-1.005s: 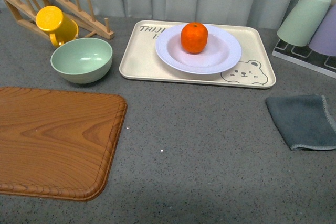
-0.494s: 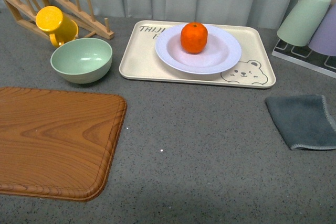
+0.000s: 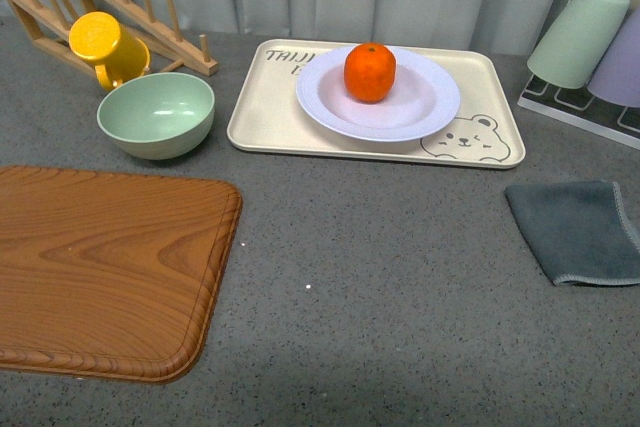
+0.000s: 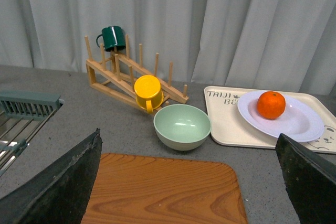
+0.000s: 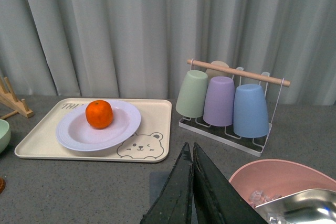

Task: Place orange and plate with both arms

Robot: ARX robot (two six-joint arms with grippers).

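sitting on the plate (image 3: pixel 378 93), the orange (image 3: pixel 370 71) rests a little toward the far side of the dish, and the plate lies on the beige bear tray (image 3: pixel 266 111) at the back of the grey table (image 3: pixel 380 277). nothing among these things has shifted over the last second: orange, plate, tray, the pale green bowl (image 3: pixel 156 113), the yellow mug (image 3: pixel 103 45) leaning at the wooden rack (image 3: pixel 120 2), the cutting board (image 3: pixel 100 269) and the folded grey cloth (image 3: pixel 580 230) all lie just where they did. neither arm shows in the front view.

from the wrists, the left gripper (image 4: pixel 189 182) has its dark fingers (image 4: pixel 58 182) spread wide, framing the bowl and the board from well back. the right gripper (image 5: pixel 191 190) has its fingers pressed together, empty, pointing toward the tray from a distance, with cups hanging on a stand (image 5: pixel 231 103) off to its side.

with no change and both arms away from the tray, i judge the task has not begun; the approach to orange and plate is the step ahead.
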